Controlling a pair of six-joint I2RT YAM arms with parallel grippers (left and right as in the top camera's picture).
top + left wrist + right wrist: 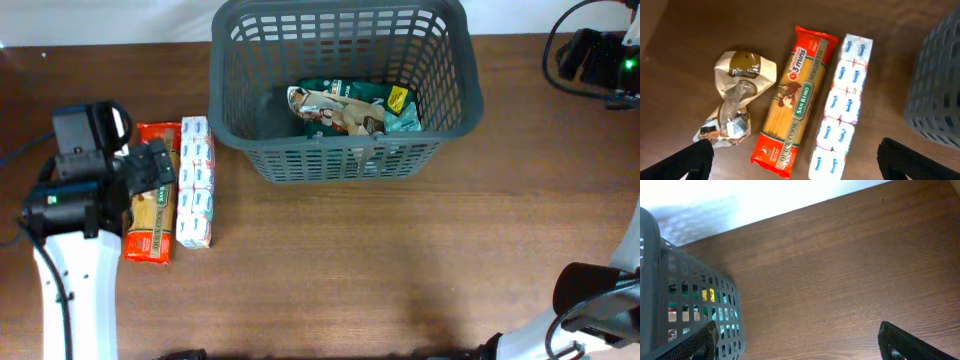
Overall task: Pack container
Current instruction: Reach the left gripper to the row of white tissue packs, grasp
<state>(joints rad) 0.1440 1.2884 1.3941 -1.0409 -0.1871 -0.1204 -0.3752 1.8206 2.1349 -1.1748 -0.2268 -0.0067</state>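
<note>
The dark grey slotted basket [340, 162] stands at the table's far middle. It holds a beige packet [335, 110] and green packets [400, 110]. My left gripper [800, 167] is open and empty, hovering above a red spaghetti packet [795, 95], with a white tissue pack [842, 105] to its right and a crumpled beige bag [737, 95] to its left. In the overhead view the left gripper [150, 172] covers part of the spaghetti [150, 235]; the beige bag is hidden. My right gripper [805, 347] is open and empty over bare table right of the basket [690, 305].
The tissue pack [196, 185] lies a short way left of the basket's front left corner. The basket's side shows at the right edge of the left wrist view [940, 85]. The right wrist [590, 55] sits at the far right corner with cables. The table's far edge meets a white wall [765, 200].
</note>
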